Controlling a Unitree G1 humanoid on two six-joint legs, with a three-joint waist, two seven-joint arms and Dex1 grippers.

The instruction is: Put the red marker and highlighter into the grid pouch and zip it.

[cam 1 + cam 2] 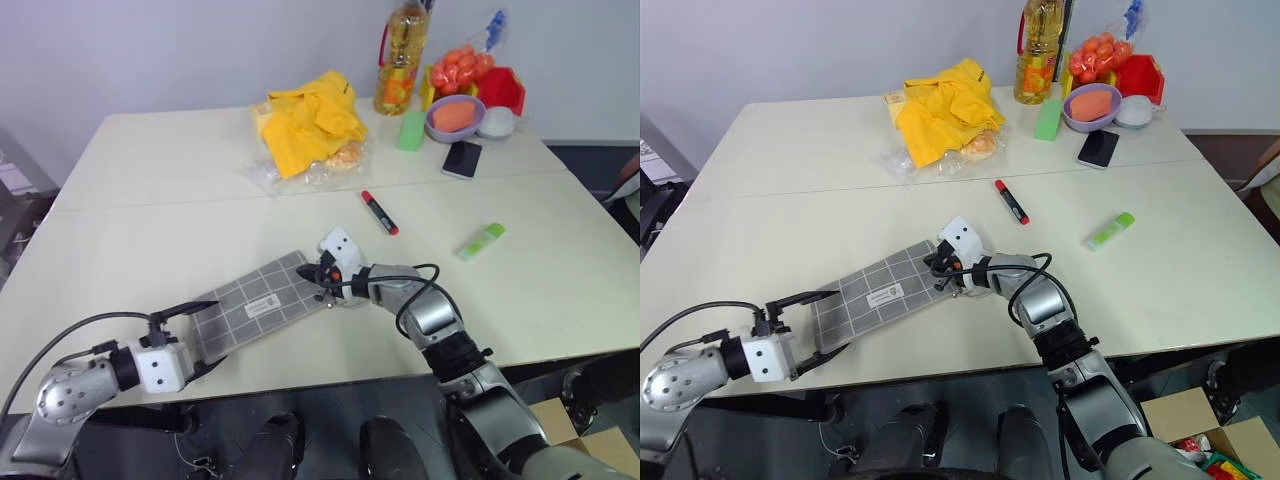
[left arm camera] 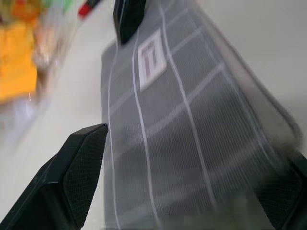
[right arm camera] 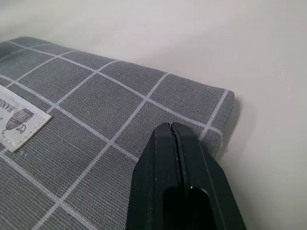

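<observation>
The grid pouch [image 1: 255,305] lies flat on the table near the front edge, white label up. My left gripper [image 1: 200,338] is open, one finger on each side of the pouch's near-left end; in the left wrist view the fingers [image 2: 81,158] frame the grey fabric [image 2: 192,120]. My right gripper [image 1: 318,275] is shut, its tips over the pouch's far-right corner [image 3: 211,110]; whether it pinches anything there is hidden. The red marker [image 1: 379,212] lies on the table beyond the pouch. The highlighter [image 1: 481,241] lies further right.
At the back of the table are a yellow cloth on a plastic bag [image 1: 310,120], an oil bottle [image 1: 402,60], a green block [image 1: 411,130], a purple bowl [image 1: 455,118], a phone [image 1: 462,158] and a red container [image 1: 502,90].
</observation>
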